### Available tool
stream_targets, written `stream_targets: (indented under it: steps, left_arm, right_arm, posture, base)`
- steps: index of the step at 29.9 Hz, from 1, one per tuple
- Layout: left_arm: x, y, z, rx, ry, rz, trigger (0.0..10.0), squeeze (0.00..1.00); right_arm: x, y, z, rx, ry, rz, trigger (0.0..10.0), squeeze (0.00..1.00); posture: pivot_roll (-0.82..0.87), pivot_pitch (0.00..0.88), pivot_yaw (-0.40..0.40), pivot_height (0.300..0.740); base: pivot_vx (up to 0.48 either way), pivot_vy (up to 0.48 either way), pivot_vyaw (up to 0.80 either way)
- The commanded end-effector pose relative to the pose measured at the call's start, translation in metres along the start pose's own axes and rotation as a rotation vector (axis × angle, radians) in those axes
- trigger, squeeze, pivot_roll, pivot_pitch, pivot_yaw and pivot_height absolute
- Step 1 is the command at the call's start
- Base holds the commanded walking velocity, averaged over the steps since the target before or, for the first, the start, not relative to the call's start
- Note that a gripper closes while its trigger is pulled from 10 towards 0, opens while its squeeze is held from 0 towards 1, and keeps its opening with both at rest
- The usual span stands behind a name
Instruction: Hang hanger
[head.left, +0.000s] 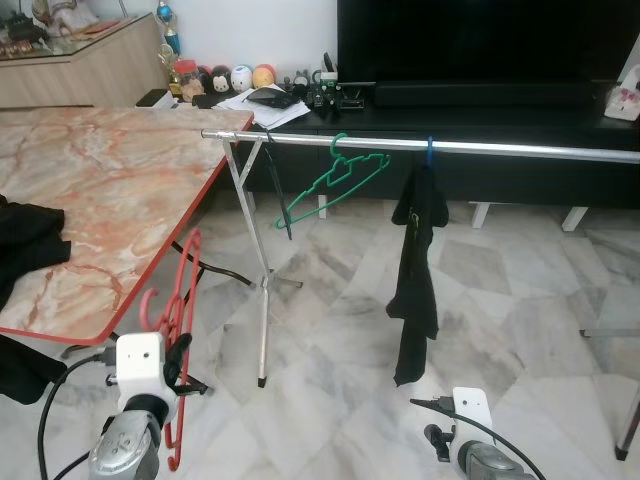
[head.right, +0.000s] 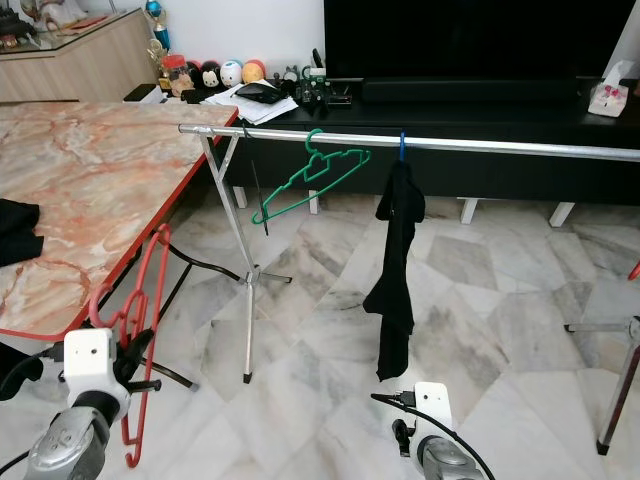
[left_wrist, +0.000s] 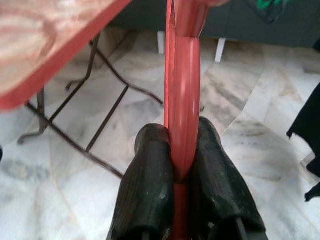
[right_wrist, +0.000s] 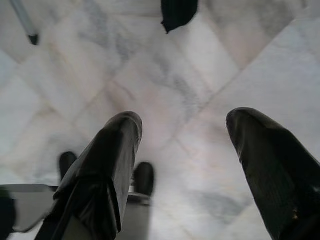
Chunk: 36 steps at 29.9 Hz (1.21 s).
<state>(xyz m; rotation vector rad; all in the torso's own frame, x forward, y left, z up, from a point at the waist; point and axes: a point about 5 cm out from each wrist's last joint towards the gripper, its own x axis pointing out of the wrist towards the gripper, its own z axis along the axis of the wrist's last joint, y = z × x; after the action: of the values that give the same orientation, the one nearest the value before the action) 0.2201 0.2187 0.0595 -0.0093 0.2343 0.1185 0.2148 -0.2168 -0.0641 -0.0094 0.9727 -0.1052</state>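
Your left gripper (left_wrist: 181, 150) is clamping the red hanger (head.left: 178, 300), holding it upright just off the marble table's (head.left: 110, 190) near edge. Your right gripper (right_wrist: 182, 150) is hanging spread wide, holding nothing, over the floor. No writing is reading clearly. The rail (head.left: 500, 147) is carrying a green hanger (head.left: 335, 180) and black garment (head.left: 415, 260).

Stuff that was cut off or too small to read

The rail (head.left: 450, 146) ran out of frame on the right, the red hanger (left_wrist: 182, 100) was clipped top and bottom in the left wrist view, and the clutter on the TV bench (head.left: 300, 90) was too tiny to identify.
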Motion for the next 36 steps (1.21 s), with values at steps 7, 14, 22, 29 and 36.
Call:
stream_targets:
  steps: [7, 14, 22, 29, 36]
  left_arm:
    - [-0.011, 0.010, -0.006, 0.042, 0.001, 0.053, 10.0, 0.00]
    - [-0.009, 0.009, -0.012, 0.048, 0.016, 0.043, 10.0, 0.00]
    - [0.018, -0.015, -0.009, 0.100, 0.015, -0.044, 10.0, 0.00]
    - [0.023, -0.018, -0.007, 0.099, -0.005, -0.051, 10.0, 0.00]
    - [0.017, -0.014, -0.007, 0.118, -0.011, -0.038, 10.0, 0.00]
  right_arm:
    - [0.000, 0.002, 0.000, -0.042, 0.001, 0.015, 10.0, 0.00]
    - [0.000, 0.002, 0.002, -0.066, -0.002, 0.023, 10.0, 0.00]
    - [-0.001, -0.011, 0.018, -0.004, -0.048, -0.027, 10.0, 0.00]
    - [-0.001, -0.016, 0.013, 0.043, -0.041, -0.051, 10.0, 0.00]
    - [-0.001, -0.009, 0.002, 0.044, -0.002, -0.041, 10.0, 0.00]
  posture:
    - [-0.01, 0.000, 0.008, 0.740]
    - [-0.03, 0.000, 0.001, 0.740]
    - [-0.12, 0.000, 0.017, 0.740]
    - [-0.10, 0.000, 0.006, 0.740]
    - [-0.06, 0.000, -0.006, 0.740]
  base:
    - [0.000, 0.000, 0.00]
    - [0.000, 0.000, 0.00]
    - [0.000, 0.000, 0.00]
    - [0.000, -0.208, 0.00]
    - [0.000, -0.243, 0.00]
